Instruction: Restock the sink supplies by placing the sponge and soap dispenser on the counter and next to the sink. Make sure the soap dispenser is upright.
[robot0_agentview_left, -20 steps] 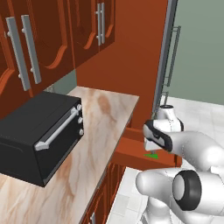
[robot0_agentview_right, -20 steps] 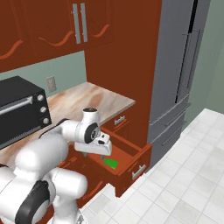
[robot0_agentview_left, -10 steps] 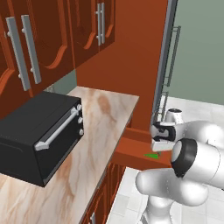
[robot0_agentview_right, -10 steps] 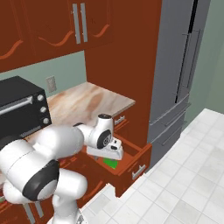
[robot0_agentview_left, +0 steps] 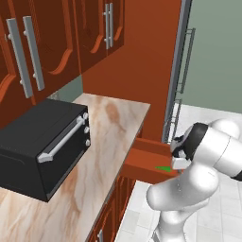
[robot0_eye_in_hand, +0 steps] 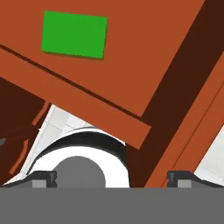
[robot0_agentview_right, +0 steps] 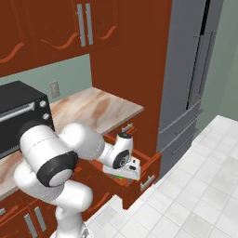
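The jaws stand wide apart, holding nothing, their two dark tips far apart at the bottom of the hand view; they hang over the open reddish-brown wooden drawer (robot0_eye_in_hand: pixel 109 65), and the small flat bright green rectangular sponge (robot0_eye_in_hand: pixel 74 34) lies flat on the drawer's floor, apart from the tips. The drawer juts out below the beige-and-tan marbled stone table (robot0_agentview_left: pixel 108 137); a black toaster oven (robot0_agentview_left: pixel 42 144) sits on that table under the reddish-brown wall cabinets (robot0_agentview_left: pixel 52 42), and a tall grey refrigerator (robot0_agentview_right: pixel 190 79) stands just beyond the drawer.

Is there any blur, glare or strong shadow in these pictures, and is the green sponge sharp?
Hand view: the sponge is sharp and evenly lit, with only a thin shadow at its lower edge. Left base view: no glare on the counter; soft shade under the oven. Right base view: flat light, no blur.
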Available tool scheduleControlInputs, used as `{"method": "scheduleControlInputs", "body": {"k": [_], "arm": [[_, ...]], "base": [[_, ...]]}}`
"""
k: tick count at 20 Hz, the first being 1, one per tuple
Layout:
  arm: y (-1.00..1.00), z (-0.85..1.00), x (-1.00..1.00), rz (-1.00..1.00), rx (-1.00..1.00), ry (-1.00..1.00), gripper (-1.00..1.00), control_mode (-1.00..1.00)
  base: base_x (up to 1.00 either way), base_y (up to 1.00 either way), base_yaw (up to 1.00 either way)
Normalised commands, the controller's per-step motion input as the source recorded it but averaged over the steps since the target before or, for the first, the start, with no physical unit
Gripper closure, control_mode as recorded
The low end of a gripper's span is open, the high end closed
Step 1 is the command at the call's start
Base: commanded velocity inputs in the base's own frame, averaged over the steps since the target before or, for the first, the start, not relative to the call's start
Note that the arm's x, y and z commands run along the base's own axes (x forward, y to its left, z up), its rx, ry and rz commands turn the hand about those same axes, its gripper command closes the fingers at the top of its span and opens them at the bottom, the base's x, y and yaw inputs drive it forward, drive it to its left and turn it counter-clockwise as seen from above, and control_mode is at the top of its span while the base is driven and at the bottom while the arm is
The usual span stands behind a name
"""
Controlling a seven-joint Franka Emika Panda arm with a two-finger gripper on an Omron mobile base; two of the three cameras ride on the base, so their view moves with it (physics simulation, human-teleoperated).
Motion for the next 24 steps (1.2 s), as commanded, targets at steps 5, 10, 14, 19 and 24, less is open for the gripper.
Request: {"method": "scheduleControlInputs", "body": {"k": [5, 10, 14, 19, 24], "arm": [[-0.53, -0.34, 0.00, 0.00, 0.02, 0.00, -1.00, -1.00], [-0.55, -0.25, 0.00, 0.00, 0.00, -0.03, -1.00, -1.00], [-0.60, -0.33, -0.12, -0.01, 0.00, -0.02, -1.00, -1.00], [-0.53, -0.19, -0.41, -0.03, 0.00, -0.09, -1.00, -1.00], [0.22, 0.20, -0.05, -0.02, -0.02, -0.22, -1.00, -1.00]], "base": [[0.00, 0.00, 0.00], [0.00, 0.00, 0.00], [0.00, 0.00, 0.00], [0.00, 0.00, 0.00], [0.00, 0.00, 0.00]]}}
